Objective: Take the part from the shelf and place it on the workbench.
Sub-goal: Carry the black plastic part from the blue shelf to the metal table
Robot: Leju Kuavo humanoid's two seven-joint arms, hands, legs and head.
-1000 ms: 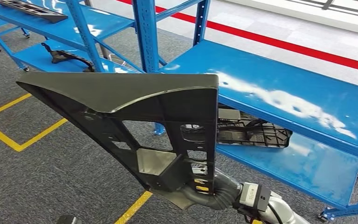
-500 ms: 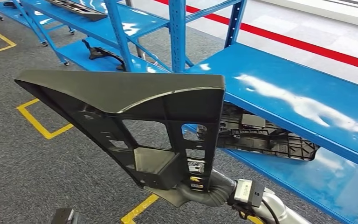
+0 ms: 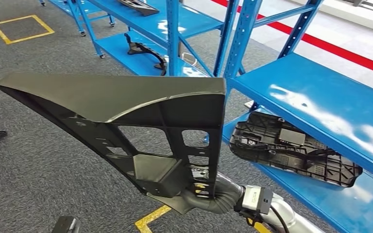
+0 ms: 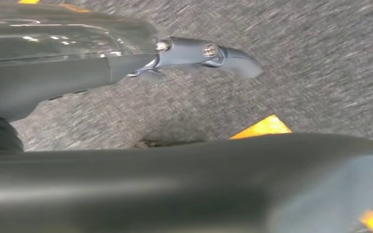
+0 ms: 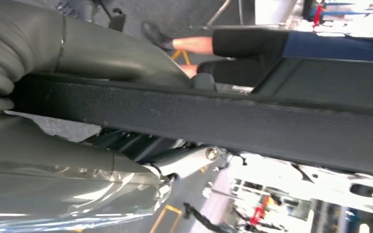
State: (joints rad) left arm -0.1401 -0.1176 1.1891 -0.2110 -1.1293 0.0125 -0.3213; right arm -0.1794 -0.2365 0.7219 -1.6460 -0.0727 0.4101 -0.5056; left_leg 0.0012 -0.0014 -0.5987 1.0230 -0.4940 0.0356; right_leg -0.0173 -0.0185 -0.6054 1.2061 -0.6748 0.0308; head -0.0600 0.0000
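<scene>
The part (image 3: 126, 97) is a large black plastic triangle with ribs and cut-outs, held up in the air in the middle of the head view. My right hand (image 3: 206, 196) grips it at its lower corner, beneath the upright rib. In the right wrist view the part's black textured edge (image 5: 223, 121) runs between the thumb and fingers of the right hand (image 5: 53, 174). My left hand (image 4: 77, 58) hangs over grey carpet with one finger stretched out and nothing in it.
Blue steel shelves (image 3: 320, 97) stand to the right and behind. A flat black part (image 3: 291, 150) lies on the lower shelf, a curved one (image 3: 145, 51) on a farther shelf. Yellow floor lines (image 3: 22, 29) mark the carpet. A person's legs (image 5: 252, 46) show nearby.
The whole scene has shifted to the right in the picture, so the camera has turned left. The part stays in my right hand, at the same height.
</scene>
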